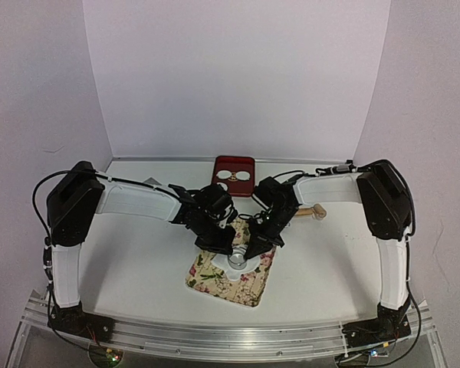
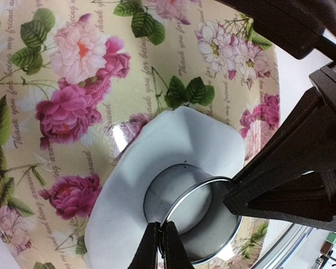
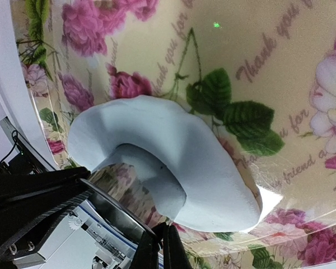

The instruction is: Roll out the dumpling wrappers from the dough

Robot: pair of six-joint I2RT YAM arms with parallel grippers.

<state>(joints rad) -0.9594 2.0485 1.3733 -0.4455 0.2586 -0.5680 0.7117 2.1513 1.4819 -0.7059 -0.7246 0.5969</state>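
The dough (image 2: 157, 151) is a ragged white sheet on the floral mat (image 2: 101, 67). A small metal ring (image 2: 213, 227) stands pressed into it, and the dough (image 3: 179, 140) curls up around the ring's (image 3: 109, 188) lower wall. My left gripper (image 2: 161, 228) is shut on the ring's near rim. My right gripper (image 3: 163, 231) is shut on the opposite rim. Seen from above, both grippers meet over the ring (image 1: 238, 261). Three dumpling wrappers (image 1: 228, 174) (image 1: 245, 175) lie in the red tray (image 1: 235, 186) behind.
A wooden rolling pin (image 1: 311, 212) lies on the table just in front of the right forearm. The mat (image 1: 215, 280) sits near the table's front edge, between the arm bases. White walls close the back and sides.
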